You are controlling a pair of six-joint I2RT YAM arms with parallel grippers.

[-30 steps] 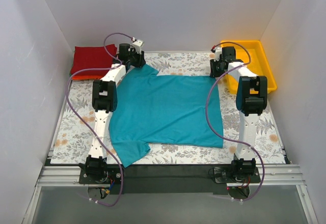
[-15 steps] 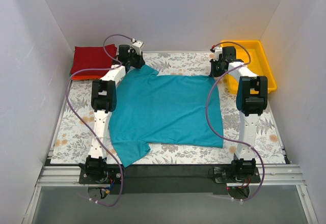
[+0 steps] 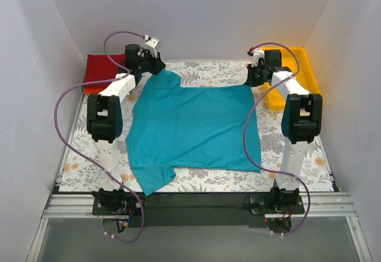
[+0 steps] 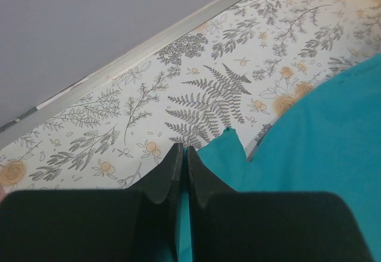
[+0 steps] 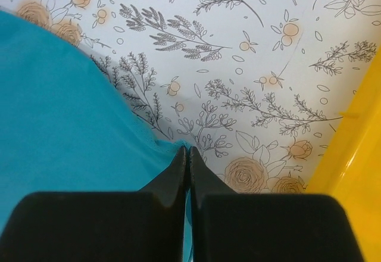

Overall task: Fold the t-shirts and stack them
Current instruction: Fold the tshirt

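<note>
The teal-blue t-shirt (image 3: pixel 193 125) lies spread on the floral table covering, one sleeve hanging toward the near edge. My left gripper (image 3: pixel 156 66) is shut on its far left corner, lifted a little; teal cloth shows between the fingers in the left wrist view (image 4: pixel 182 155). My right gripper (image 3: pixel 253 79) is shut on the far right corner; the right wrist view (image 5: pixel 186 153) shows the teal edge (image 5: pixel 71 119) pinched. A folded dark red t-shirt (image 3: pixel 100 69) lies at the far left on an orange one (image 3: pixel 92 89). No green one shows.
A yellow plastic tray (image 3: pixel 305 71) stands at the far right, close to my right arm; its wall shows in the right wrist view (image 5: pixel 354 155). White walls close in the back and sides. The table's back rail (image 4: pixel 125 53) runs just beyond my left gripper.
Both grippers have risen and pulled outward and back with the shirt's far corners. The left arm has swung left, toward the red shirt. The shirt's far edge is stretched tauter.
</note>
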